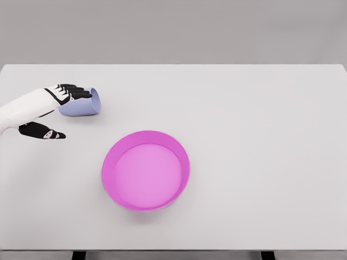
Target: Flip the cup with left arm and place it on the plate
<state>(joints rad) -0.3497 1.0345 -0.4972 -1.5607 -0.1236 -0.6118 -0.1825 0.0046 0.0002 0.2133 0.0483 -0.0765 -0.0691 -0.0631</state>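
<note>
White table [260, 108]: pale blue cup [81, 104] on side, far left; pink plate [146, 170] near front, left of middle.

Left hand [54, 111] extended, fingers spread

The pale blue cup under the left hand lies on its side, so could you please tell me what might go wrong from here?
1. The pale blue cup is round and lies on the white table; it may roll away if the left hand pushes it.
2. The fingers only drape over the top and the thumb stands apart, so a lift might slip.
3. The magenta plate has a raised rim that could tip the cup.
</note>
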